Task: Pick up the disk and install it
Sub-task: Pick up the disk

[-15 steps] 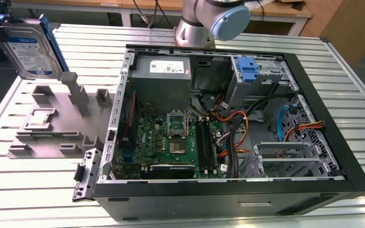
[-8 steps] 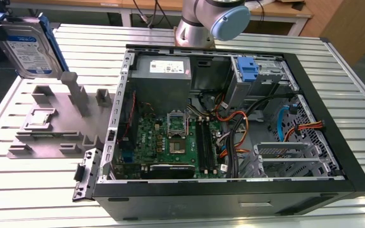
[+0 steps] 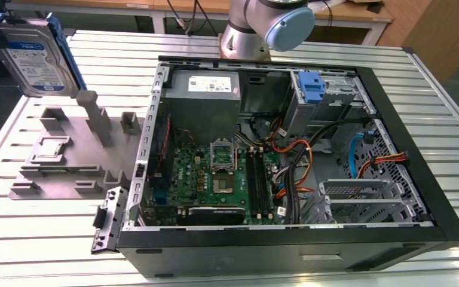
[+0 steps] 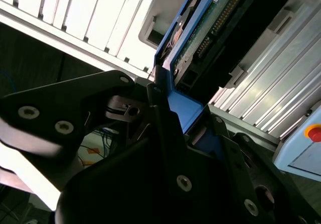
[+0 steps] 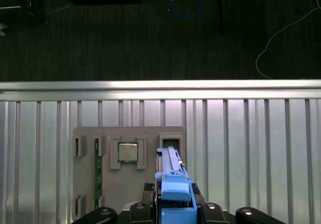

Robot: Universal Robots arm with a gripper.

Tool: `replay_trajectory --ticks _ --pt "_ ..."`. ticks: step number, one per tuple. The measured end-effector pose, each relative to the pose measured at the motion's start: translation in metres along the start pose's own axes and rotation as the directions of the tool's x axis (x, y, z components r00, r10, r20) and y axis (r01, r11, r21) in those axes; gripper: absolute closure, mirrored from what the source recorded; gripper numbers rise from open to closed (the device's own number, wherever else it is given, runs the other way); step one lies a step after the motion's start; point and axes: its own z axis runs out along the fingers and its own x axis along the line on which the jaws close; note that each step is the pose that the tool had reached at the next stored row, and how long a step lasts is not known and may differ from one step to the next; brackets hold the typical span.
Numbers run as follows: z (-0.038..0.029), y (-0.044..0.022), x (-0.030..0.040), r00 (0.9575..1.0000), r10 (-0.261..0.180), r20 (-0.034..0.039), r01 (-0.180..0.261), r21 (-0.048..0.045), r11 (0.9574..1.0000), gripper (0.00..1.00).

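In the exterior view, the disk (image 3: 34, 57) hangs in the air at the exterior view's left. It is above the grey tray (image 3: 70, 155) on the tabletop (image 3: 46, 239), well apart from the open computer case (image 3: 293, 149). My pincer covers its top left corner. It stands upright, silver, with a white-and-blue label and a blue rail down one side. Part of my arm (image 3: 265, 24) shows behind the case. In the second wrist view, my pincer (image 4: 183, 116) is clamped tight on the blue rail, and I see the disk's green board. In the first wrist view, my arm points straight down. The disk shows edge-on over the tray, near a small square chip (image 5: 128, 152).
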Motion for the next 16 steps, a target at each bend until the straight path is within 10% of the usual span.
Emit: replay_trajectory --ticks 13,16 --pt "-0.0100 0.0003 -0.0001 1.0000 0.000 0.0015 0.000 0.0000 1.0000 0.63" --pt "-0.0100 0.0003 -0.0001 0.9999 0.000 0.0123 0.000 -0.0004 1.0000 0.63"
